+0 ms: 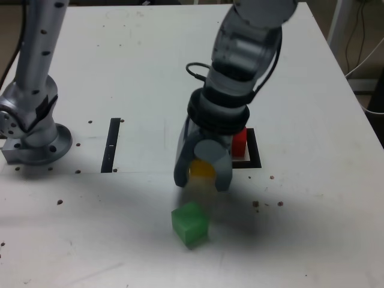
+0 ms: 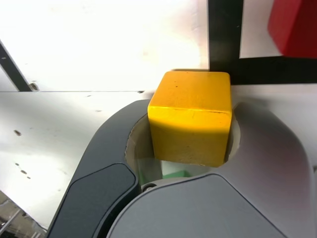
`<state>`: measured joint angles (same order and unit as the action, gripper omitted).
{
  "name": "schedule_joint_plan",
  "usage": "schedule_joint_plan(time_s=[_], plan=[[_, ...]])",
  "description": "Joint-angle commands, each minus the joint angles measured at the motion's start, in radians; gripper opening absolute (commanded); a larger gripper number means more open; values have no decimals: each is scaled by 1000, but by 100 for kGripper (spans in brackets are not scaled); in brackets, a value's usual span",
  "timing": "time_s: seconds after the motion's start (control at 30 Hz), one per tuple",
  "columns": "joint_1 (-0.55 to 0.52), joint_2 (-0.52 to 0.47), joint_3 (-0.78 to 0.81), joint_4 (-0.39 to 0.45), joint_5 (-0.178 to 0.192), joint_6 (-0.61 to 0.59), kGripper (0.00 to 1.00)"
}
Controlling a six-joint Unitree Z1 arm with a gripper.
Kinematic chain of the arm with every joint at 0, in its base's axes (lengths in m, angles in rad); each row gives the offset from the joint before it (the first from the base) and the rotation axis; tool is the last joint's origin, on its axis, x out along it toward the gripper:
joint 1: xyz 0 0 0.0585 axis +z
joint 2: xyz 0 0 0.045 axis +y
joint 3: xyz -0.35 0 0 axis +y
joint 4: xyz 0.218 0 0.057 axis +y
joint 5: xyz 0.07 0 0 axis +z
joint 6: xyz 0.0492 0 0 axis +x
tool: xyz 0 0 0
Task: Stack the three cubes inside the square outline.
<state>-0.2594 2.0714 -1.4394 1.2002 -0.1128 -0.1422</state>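
Three cubes, one square outline

On the white surface, the small red matte cube sits inside the black tape square outline, the yellow cube to its left in the exterior view, the green cube nearer, and the straight black tape strip far left.

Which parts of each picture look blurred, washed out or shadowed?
Exterior view: the yellow cube in the gripper looks smeared, the green cube soft, with shadow across the table beneath the arm. Wrist view: table glares white; red cube blurry.
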Motion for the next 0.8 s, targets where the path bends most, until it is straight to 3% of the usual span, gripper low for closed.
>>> schedule_joint_plan(time_s=[0.0, 0.2, 0.43, 0.77], plan=[[-2, -29, 2, 16, 5, -1, 37], [-2, -88, -30, 79, 34, -12, 37], [13, -115, -157, 212, 81, -7, 37], [91, -69, -273, 291, 79, 114, 37]])
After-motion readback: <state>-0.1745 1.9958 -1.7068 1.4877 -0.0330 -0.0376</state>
